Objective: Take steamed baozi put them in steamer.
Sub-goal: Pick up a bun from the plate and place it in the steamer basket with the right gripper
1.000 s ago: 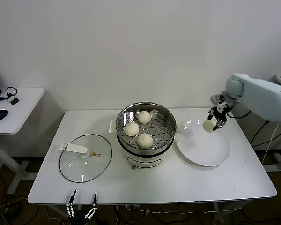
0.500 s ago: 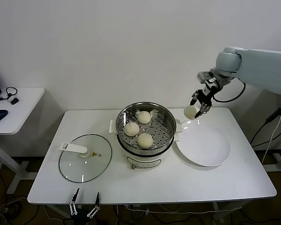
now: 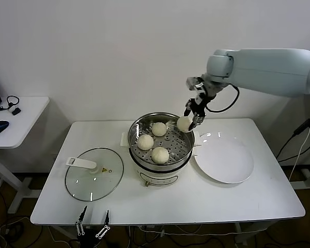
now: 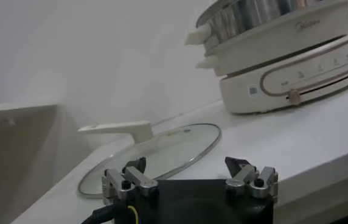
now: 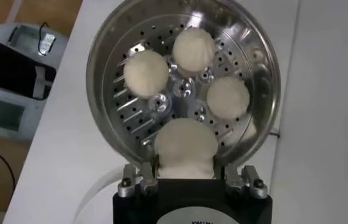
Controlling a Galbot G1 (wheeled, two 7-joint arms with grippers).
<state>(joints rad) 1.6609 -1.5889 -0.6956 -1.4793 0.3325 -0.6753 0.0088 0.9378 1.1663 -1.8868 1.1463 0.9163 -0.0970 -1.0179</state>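
Note:
The shiny steel steamer [image 3: 182, 150] stands mid-table on its cream base, with three cream-white baozi [image 3: 159, 154] on the perforated tray. My right gripper [image 3: 190, 122] is shut on a fourth baozi [image 3: 184, 124] and holds it in the air over the steamer's right rim. In the right wrist view that baozi [image 5: 185, 148] sits between the fingers above the tray [image 5: 139, 109], near the three others [image 5: 193, 50]. My left gripper [image 3: 91, 225] is open and empty at the table's front edge, parked.
A round glass lid [image 3: 94, 180] with a white handle lies left of the steamer; it also shows in the left wrist view [image 4: 162, 148]. A bare white plate [image 3: 223, 162] lies right of the steamer. A side desk [image 3: 13, 121] stands far left.
My right gripper has carried the baozi up from over the plate and leftward to above the steamer's right rim. The left arm has not moved.

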